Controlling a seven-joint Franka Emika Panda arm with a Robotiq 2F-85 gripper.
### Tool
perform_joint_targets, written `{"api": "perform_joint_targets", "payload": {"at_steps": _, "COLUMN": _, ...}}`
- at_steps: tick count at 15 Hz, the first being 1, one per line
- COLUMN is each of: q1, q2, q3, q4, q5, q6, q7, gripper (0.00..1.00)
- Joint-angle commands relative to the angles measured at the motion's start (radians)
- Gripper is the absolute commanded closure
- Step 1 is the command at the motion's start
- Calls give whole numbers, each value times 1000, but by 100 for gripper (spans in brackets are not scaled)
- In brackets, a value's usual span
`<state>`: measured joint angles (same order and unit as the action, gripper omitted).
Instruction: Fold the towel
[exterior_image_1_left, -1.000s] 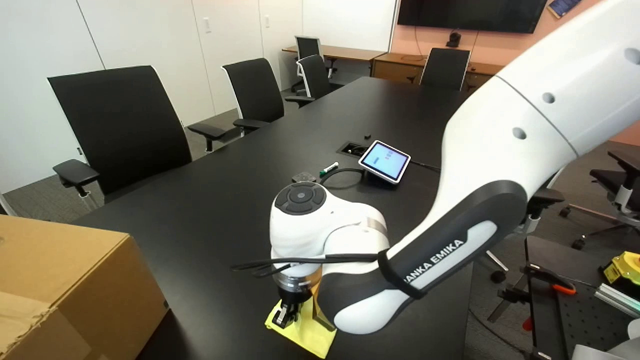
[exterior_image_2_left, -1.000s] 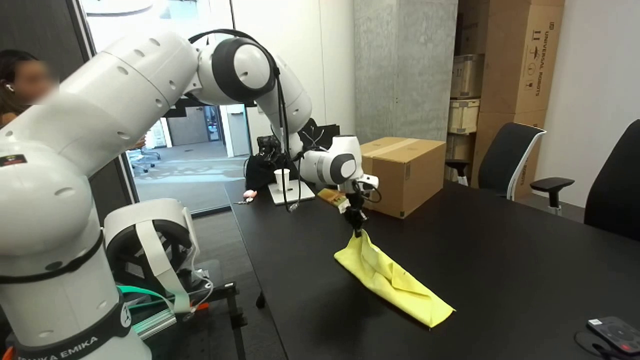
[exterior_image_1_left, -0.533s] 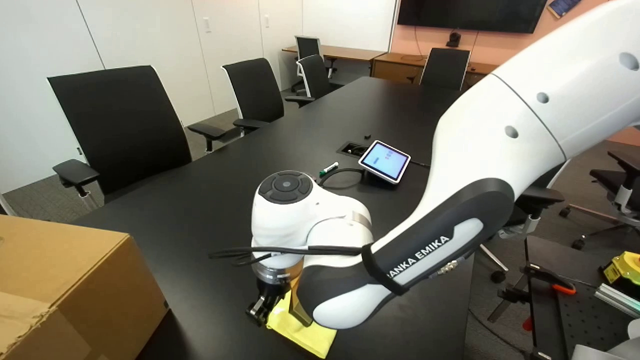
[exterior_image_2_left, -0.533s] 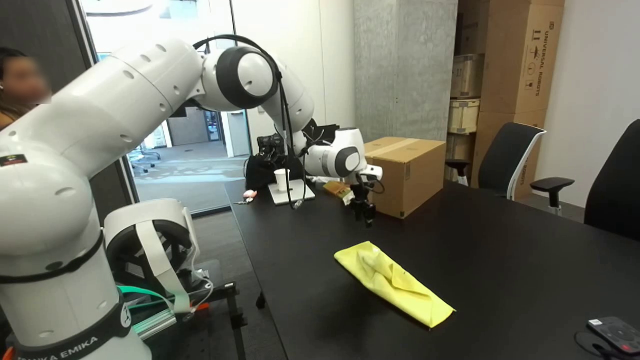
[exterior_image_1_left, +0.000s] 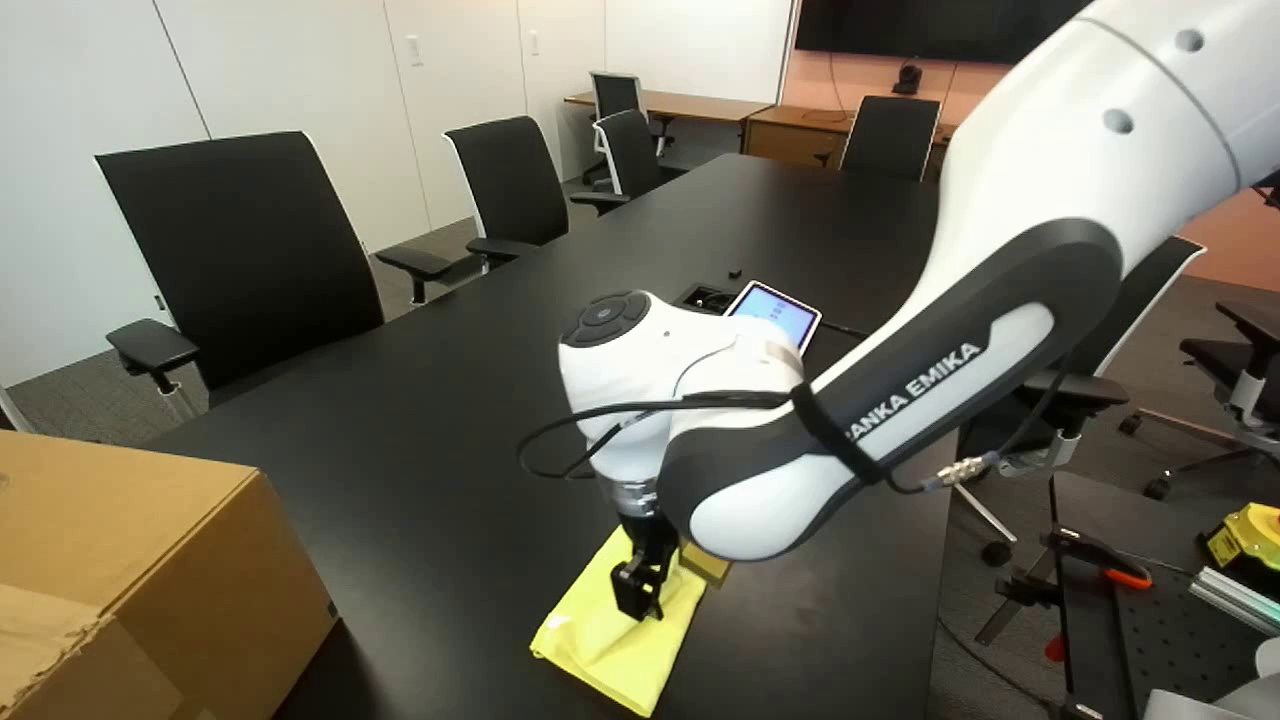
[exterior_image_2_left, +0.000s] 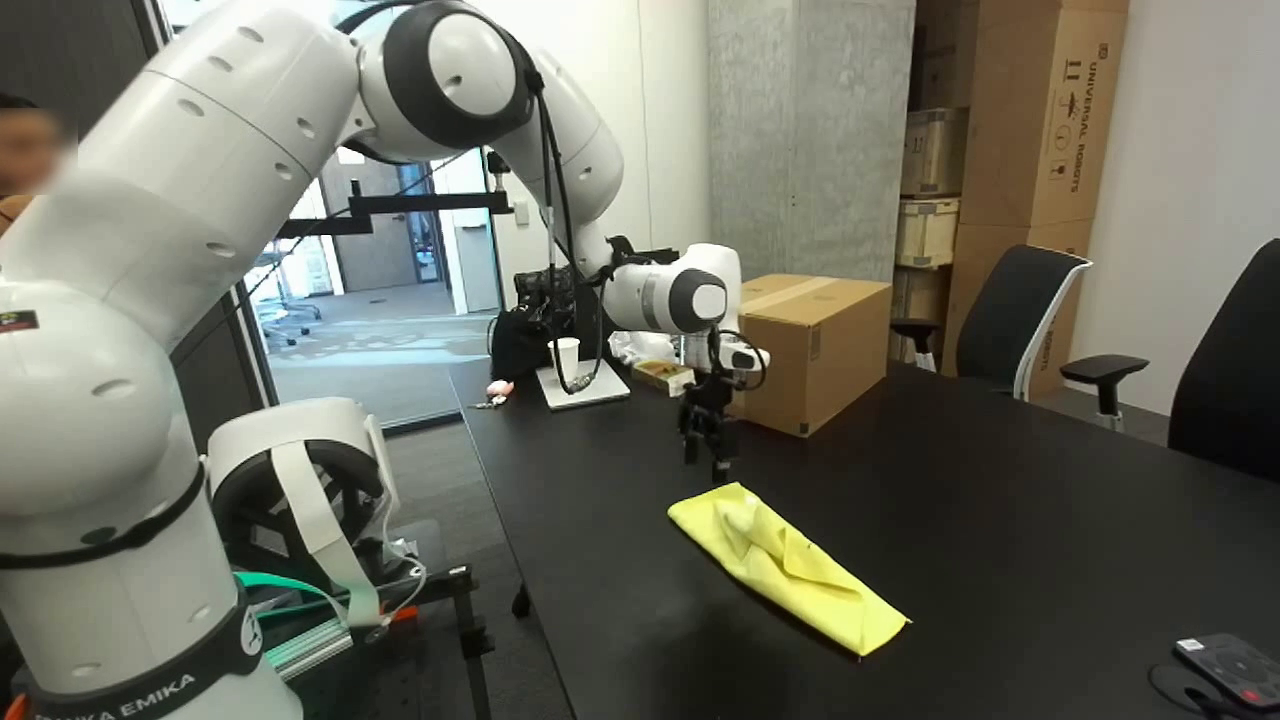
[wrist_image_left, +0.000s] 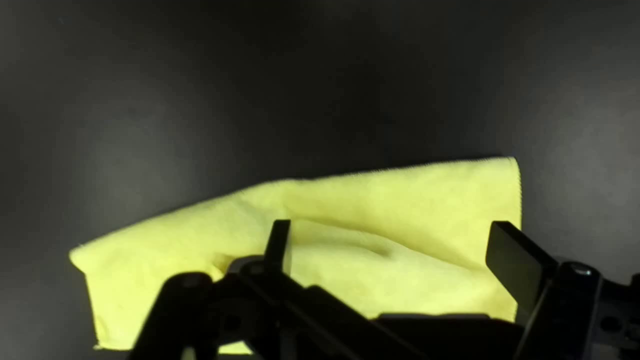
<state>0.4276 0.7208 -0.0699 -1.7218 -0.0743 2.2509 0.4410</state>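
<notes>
Wrist view: lower middle of towel (wrist_image_left: 350, 270) hidden behind gripper (wrist_image_left: 391, 245), whose rear runs past bottom edge. In exterior view: tablet (exterior_image_1_left: 778, 310) beyond gripper partly covered by arm (exterior_image_1_left: 930, 370); dark object (exterior_image_1_left: 735, 273) farther beyond gripper too small to name with confidence; cardboard box (exterior_image_1_left: 190, 570) left of gripper cut off by picture's edge. In exterior view: person (exterior_image_2_left: 25, 150) far left of gripper, face blurred, partly cut off.

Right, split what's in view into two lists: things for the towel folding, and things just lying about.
For the job:
yellow towel, wrinkled, on the table
jaws, standing open, holding nothing
black table, the surface under the towel

Seemingly just lying about:
cardboard box
white cup
tablet, partly hidden by the arm
small black device with buttons
</notes>
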Motion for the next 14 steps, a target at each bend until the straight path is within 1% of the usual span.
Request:
{"api": "perform_joint_targets", "payload": {"at_steps": 1, "q1": -71, "q2": -219, "q3": 34, "q4": -242, "q5": 7, "q6": -48, "q7": -9, "gripper": 0}}
{"api": "perform_joint_targets", "payload": {"at_steps": 5, "q1": -132, "q2": -418, "q3": 45, "q4": -431, "q5": 4, "q6": -71, "q7": 3, "gripper": 0}}
{"api": "perform_joint_targets", "payload": {"at_steps": 8, "q1": -179, "q2": -580, "q3": 59, "q4": -568, "q5": 7, "q6": -91, "q7": -17, "gripper": 0}}
{"api": "perform_joint_targets", "payload": {"at_steps": 11, "q1": -227, "q2": -744, "q3": 75, "q4": -699, "q5": -5, "q6": -108, "q7": -63, "gripper": 0}}
{"api": "perform_joint_targets", "payload": {"at_steps": 14, "q1": -275, "q2": -910, "q3": 87, "q4": -821, "q5": -22, "q6": -96, "q7": -145, "gripper": 0}}
